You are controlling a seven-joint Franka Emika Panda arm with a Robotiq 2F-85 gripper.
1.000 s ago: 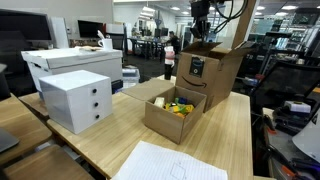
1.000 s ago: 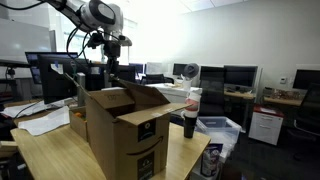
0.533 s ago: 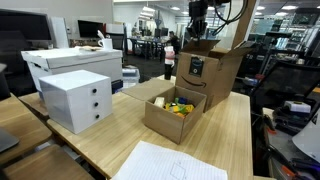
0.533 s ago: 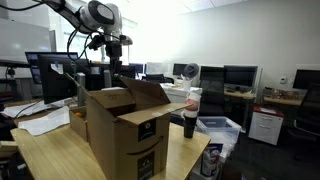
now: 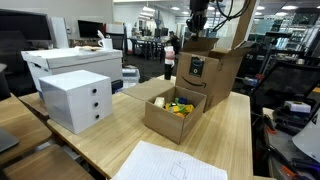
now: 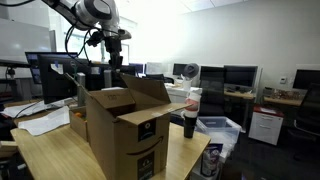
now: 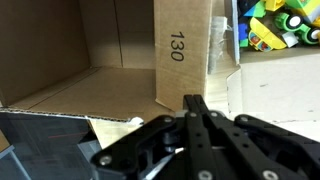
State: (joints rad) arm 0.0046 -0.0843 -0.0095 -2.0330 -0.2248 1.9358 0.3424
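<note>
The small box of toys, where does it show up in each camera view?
Exterior view: small box of toys, centre, in front of the tall cardboard box.
Exterior view: partly seen on the left; the tall cardboard box fills the foreground.
Wrist view: its toys in the top right corner.
Shared landmark: the tall cardboard box.

A tall brown cardboard box [image 5: 205, 78] is seen upright on a wooden table [image 5: 232, 128], top flaps folded open, inside shown empty, "130" written on one flap [image 7: 183, 45]
</note>
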